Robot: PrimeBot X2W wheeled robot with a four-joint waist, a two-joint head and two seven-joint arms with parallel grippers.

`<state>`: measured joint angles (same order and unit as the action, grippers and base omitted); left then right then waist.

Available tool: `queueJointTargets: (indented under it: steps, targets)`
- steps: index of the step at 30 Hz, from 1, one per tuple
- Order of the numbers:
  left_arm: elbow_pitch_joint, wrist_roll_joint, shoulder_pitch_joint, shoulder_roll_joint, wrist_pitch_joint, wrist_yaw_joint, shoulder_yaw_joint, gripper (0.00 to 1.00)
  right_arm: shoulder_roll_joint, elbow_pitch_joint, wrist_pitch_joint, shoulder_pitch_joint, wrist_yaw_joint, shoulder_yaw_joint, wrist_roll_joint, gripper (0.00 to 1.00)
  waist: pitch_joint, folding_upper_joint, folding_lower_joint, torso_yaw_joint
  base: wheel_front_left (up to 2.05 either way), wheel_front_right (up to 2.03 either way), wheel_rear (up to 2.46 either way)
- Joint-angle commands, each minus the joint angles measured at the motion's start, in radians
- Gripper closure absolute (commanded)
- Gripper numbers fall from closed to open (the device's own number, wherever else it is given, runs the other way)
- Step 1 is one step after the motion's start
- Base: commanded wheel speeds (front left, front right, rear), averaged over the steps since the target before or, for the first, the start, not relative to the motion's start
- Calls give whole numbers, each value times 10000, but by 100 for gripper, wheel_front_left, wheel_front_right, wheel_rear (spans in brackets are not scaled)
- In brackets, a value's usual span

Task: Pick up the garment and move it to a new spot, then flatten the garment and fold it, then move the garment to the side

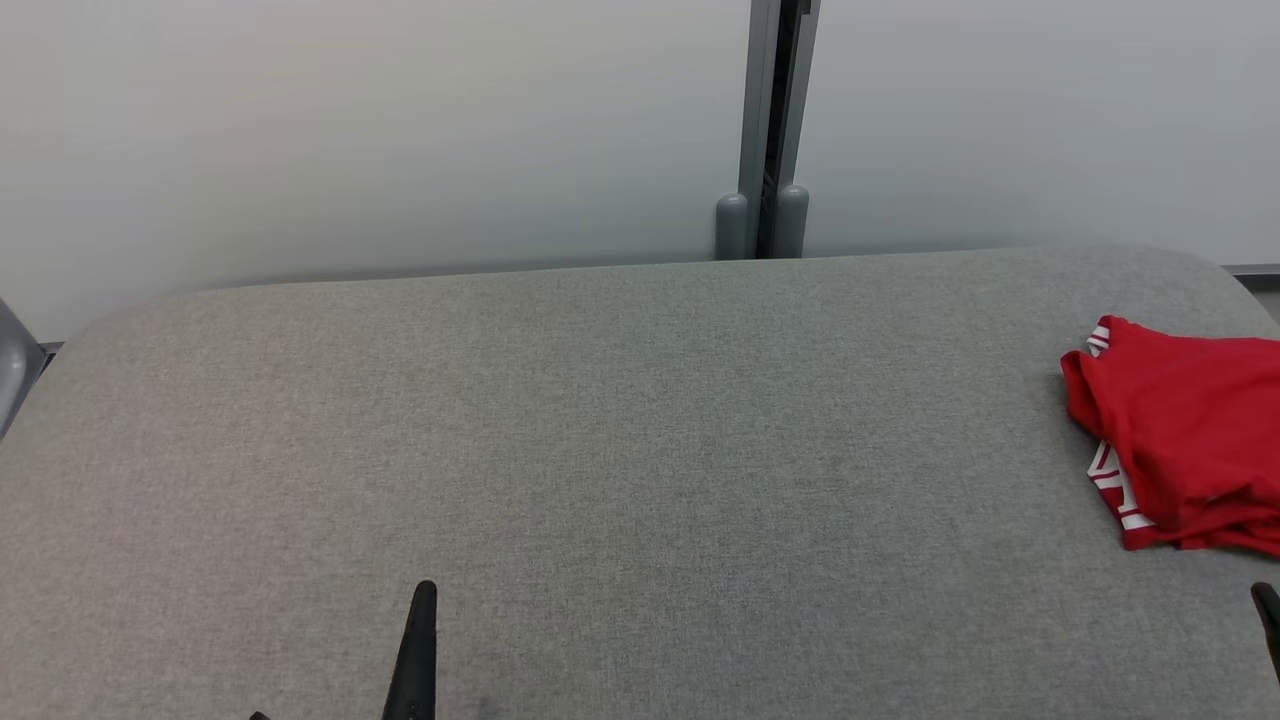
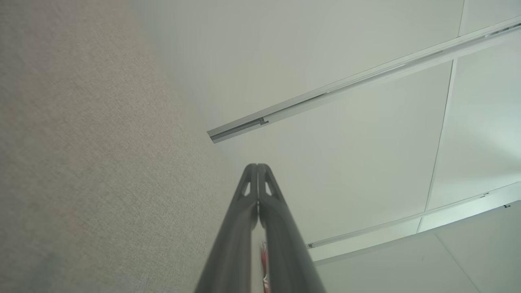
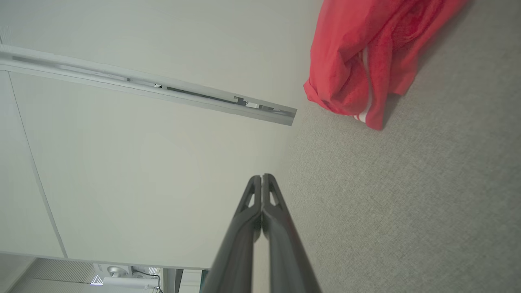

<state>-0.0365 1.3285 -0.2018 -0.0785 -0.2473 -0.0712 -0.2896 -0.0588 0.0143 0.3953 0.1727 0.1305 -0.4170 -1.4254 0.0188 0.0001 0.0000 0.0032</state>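
The garment (image 1: 1185, 430) is red with white stripes and lies loosely folded at the far right of the grey fabric table (image 1: 620, 430), partly cut off by the picture's edge. The right wrist view has the garment (image 3: 366, 57) ahead of the fingers, a good way off. My left gripper (image 1: 422, 600) rises at the lower left, shut and empty, far from the cloth. In the left wrist view my left gripper (image 2: 257, 167) has its tips pressed together. My right gripper (image 1: 1266, 597) peeks in at the lower right, just below the garment. Its tips (image 3: 262, 178) meet, holding nothing.
A white wall runs behind the table, with a grey vertical post (image 1: 772, 130) at centre right. The table's rounded corners show at far left and far right. A grey chair edge (image 1: 12, 365) sits at the left border.
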Motion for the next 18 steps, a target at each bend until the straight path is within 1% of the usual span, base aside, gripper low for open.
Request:
queueJointTargets:
  steps: [1, 18]
  targets:
    - [-107, 273, 155, -3, -45, -123, -4, 100, -25, -14, 152, -172, 3, -160, -300, 100, -13, -1, 0, -2, 0, 0, 0]
    - [-180, 1351, 175, 137, -93, -373, -101, 100, 25, 104, 748, -247, 4, -685, -1505, 100, -109, -1, 0, -16, 0, 0, 0]
